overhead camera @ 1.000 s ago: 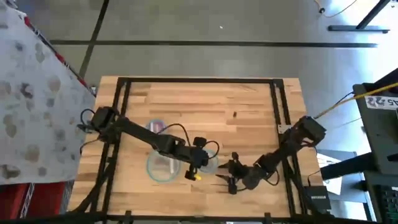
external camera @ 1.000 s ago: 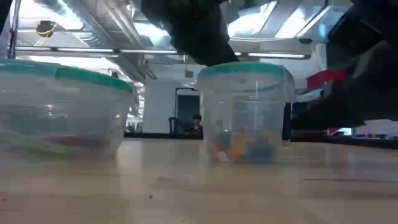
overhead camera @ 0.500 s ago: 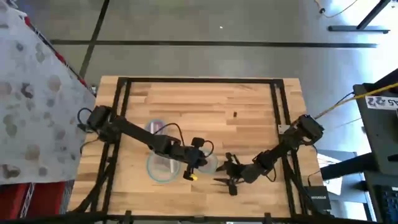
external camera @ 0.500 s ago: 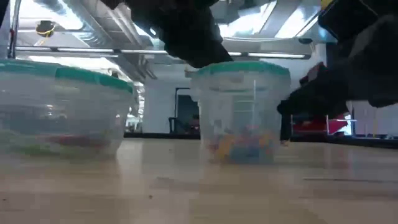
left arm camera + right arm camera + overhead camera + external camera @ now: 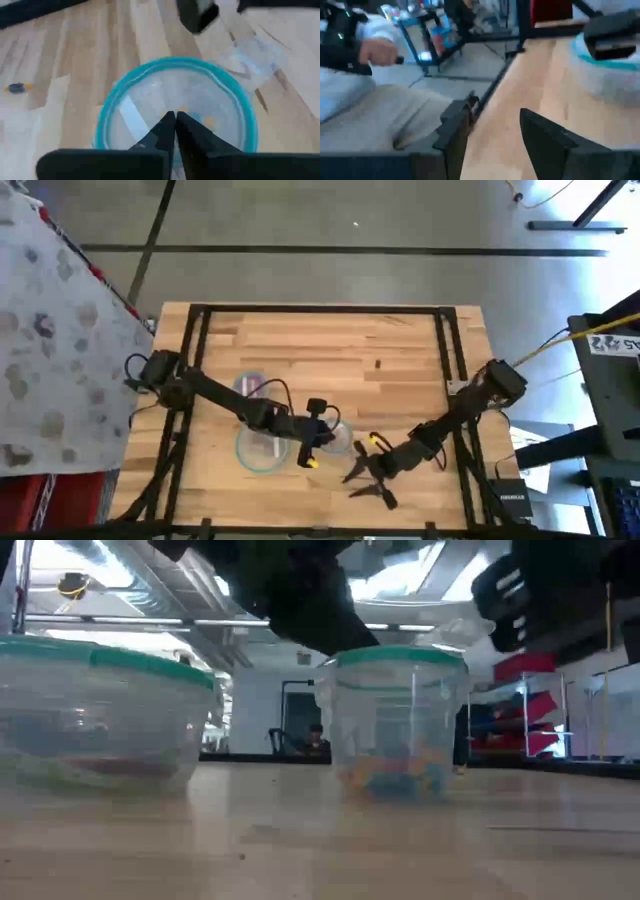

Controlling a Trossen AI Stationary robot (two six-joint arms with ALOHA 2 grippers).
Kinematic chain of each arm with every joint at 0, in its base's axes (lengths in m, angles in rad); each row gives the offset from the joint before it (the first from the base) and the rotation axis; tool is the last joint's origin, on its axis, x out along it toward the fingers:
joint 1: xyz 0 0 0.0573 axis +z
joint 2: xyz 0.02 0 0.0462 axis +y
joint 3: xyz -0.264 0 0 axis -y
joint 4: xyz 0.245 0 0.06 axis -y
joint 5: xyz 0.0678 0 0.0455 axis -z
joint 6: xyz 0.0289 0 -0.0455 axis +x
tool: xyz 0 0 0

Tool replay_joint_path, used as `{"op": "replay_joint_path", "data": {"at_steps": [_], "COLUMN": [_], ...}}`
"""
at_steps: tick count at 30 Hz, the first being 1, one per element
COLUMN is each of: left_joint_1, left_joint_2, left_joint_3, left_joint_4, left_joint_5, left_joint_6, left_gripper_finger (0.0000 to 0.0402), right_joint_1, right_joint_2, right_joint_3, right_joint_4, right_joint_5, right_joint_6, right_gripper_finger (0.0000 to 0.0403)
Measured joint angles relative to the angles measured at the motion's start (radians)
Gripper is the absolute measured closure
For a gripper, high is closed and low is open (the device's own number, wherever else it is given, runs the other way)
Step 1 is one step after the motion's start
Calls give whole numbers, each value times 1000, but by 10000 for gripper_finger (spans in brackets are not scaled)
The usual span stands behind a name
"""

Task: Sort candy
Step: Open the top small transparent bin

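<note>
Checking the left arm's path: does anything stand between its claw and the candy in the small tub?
The tub's clear lid does. The left claw hangs shut directly above the lidded tub, with the candy on its bottom. The right claw is open, off to the side.

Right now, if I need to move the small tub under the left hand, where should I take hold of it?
Grip the small tub by its teal rim from above: it stands upright and lidded, with the left hand shut just over it and the big bowl close alongside.
</note>
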Motion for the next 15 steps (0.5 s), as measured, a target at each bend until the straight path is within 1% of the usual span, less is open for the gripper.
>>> {"op": "replay_joint_path", "data": {"at_steps": [2, 3, 6, 7, 8, 9, 11, 13, 15], "left_joint_1": [-14, -21, -47, -54, -62, -70, -78, -77, -75], "left_joint_2": [-12, -18, -56, -66, -73, -74, -64, -44, -26], "left_joint_3": [27, 44, 113, 128, 138, 140, 136, 135, 137], "left_joint_4": [-29, -37, -72, -84, -91, -96, -123, -148, -191], "left_joint_5": [-17, -29, -55, -56, -52, -35, 34, 97, 96], "left_joint_6": [35, 55, 77, 69, 56, 42, 8, -20, -34], "left_gripper_finger": [398, 398, 398, 398, 398, 399, 399, 399, 399], "right_joint_1": [0, -1, -23, -38, -57, -82, -130, -173, -199], "right_joint_2": [-82, -121, -210, -230, -242, -244, -242, -212, -181], "right_joint_3": [0, 1, 2, 1, 0, 1, 1, 9, 21], "right_joint_4": [-75, -116, -276, -338, -382, -406, -455, -473, -507], "right_joint_5": [92, 163, 432, 482, 503, 497, 452, 394, 363], "right_joint_6": [14, 20, 74, 96, 112, 129, 149, 152, 149], "right_gripper_finger": [237, 237, 237, 237, 237, 237, 237, 237, 237]}}
